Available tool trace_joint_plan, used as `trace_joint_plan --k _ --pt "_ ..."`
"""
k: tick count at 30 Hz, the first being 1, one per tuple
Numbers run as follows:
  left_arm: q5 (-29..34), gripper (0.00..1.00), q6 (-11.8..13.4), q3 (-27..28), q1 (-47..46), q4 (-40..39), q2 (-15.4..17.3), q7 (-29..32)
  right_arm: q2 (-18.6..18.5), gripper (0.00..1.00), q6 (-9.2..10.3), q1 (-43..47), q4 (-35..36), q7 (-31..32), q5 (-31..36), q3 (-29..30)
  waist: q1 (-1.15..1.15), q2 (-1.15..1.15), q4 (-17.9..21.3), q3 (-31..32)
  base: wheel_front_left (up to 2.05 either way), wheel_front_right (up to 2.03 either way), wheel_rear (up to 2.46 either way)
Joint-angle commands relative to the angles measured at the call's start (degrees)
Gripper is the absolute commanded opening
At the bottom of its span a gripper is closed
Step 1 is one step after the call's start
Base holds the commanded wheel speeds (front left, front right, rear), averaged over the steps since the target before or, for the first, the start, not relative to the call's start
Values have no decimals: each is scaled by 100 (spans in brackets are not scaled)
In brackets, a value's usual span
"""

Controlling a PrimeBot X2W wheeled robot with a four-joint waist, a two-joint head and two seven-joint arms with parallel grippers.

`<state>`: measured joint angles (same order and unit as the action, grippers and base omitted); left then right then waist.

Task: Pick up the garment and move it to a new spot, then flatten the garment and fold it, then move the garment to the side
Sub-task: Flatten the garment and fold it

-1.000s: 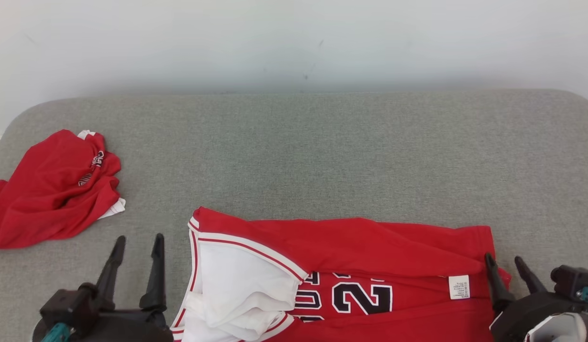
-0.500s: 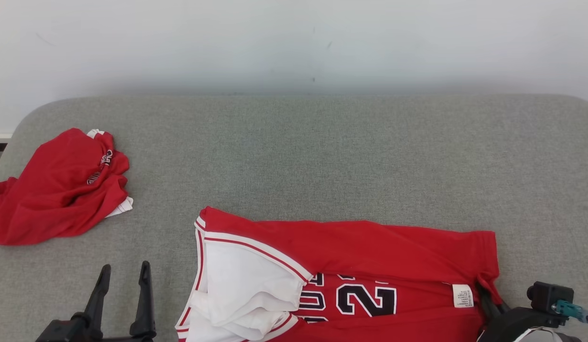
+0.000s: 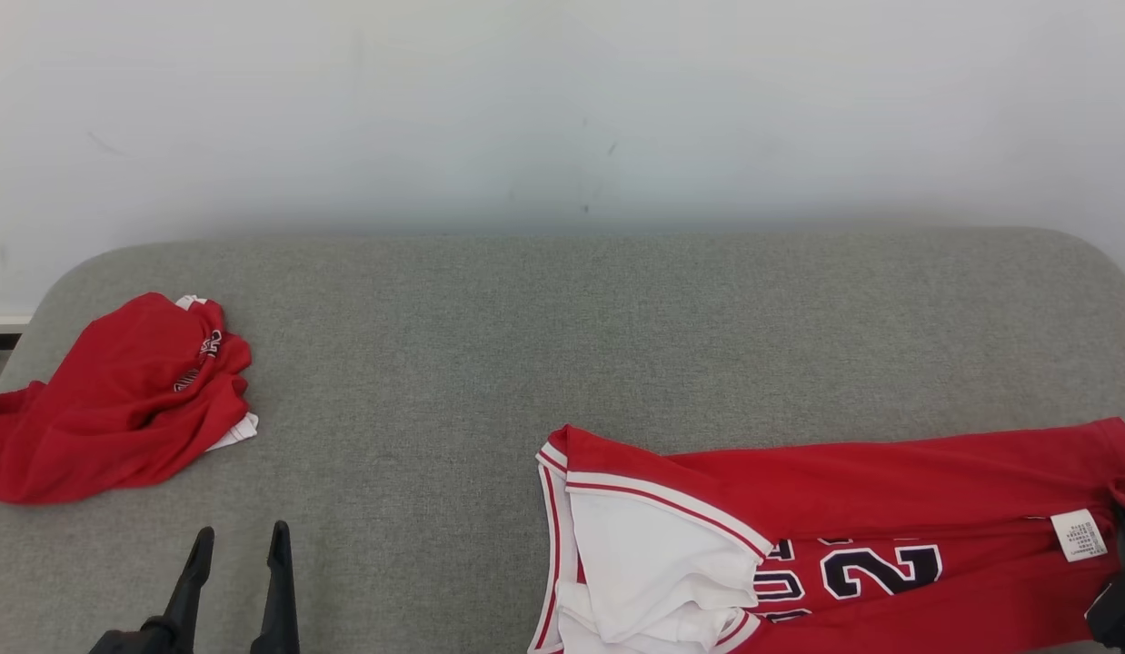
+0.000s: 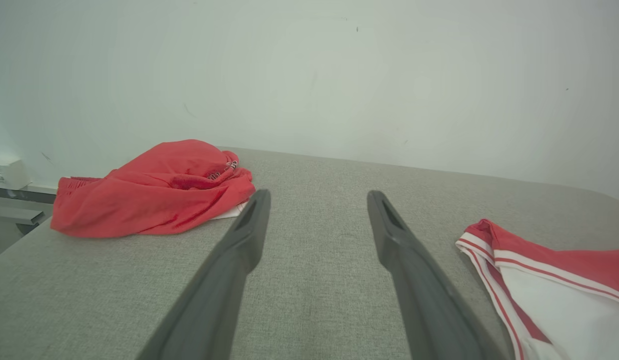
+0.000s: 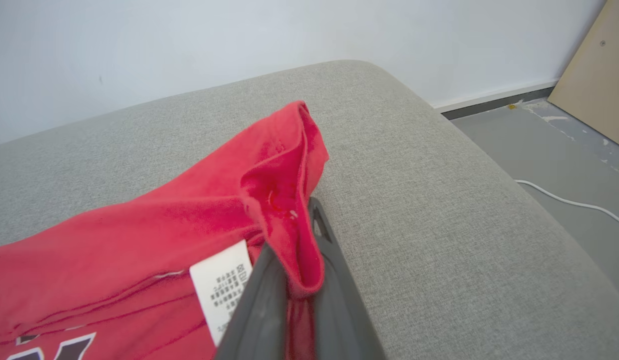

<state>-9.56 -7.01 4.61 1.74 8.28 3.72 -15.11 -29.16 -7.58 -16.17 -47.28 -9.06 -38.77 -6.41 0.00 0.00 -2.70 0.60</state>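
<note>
Likely a bare test room or lab, not a home; plain scuffed white wall [image 3: 562, 91] at twelve o'clock behind a grey fabric-covered pad [image 3: 562, 318]; at three o'clock in the right wrist view, paint-flecked grey floor [image 5: 554, 145], loose white cable [image 5: 564, 200], wooden board [image 5: 597, 75].

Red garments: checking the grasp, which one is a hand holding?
The laid-out numbered jersey, its edge pinched in the shut right hand. The crumpled red garment lies apart at the far left, untouched.

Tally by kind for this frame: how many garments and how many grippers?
Garments: 2 (crumpled red garment, red jersey)
Grippers: 2 (left gripper open, right gripper shut on the jersey)
Total: 4
</note>
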Motion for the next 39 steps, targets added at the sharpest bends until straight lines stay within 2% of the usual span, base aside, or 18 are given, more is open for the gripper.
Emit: trace_joint_plan --k 1,5,18,23,25,30,39 --pt "49 100 -5 27 85 -12 -15 -5 -22 0 14 -22 41 8 29 25 0 0 35 31 0 0 0" --pt "37 100 -25 48 120 2 -42 -5 144 0 14 27 324 89 87 -70 0 0 65 69 0 0 0" --pt "1 100 -33 85 74 107 -80 -5 1256 0 13 412 1847 550 399 -912 0 0 -53 182 0 0 0" --pt "-4 100 -37 38 50 142 -82 -5 1642 0 13 429 2141 684 481 -1198 0 0 -165 184 0 0 0" --pt "-36 100 -39 4 34 161 -83 -5 1913 0 13 341 2195 739 522 -1375 0 0 -263 175 0 0 0" --pt "-46 100 -37 -40 -24 240 -83 -5 2304 0 13 178 2054 721 533 -1645 0 0 -440 156 0 0 0" --pt "-101 100 -41 -140 -121 373 -82 -4 2605 0 13 2 1470 500 296 -2192 0 0 -685 115 0 0 0"
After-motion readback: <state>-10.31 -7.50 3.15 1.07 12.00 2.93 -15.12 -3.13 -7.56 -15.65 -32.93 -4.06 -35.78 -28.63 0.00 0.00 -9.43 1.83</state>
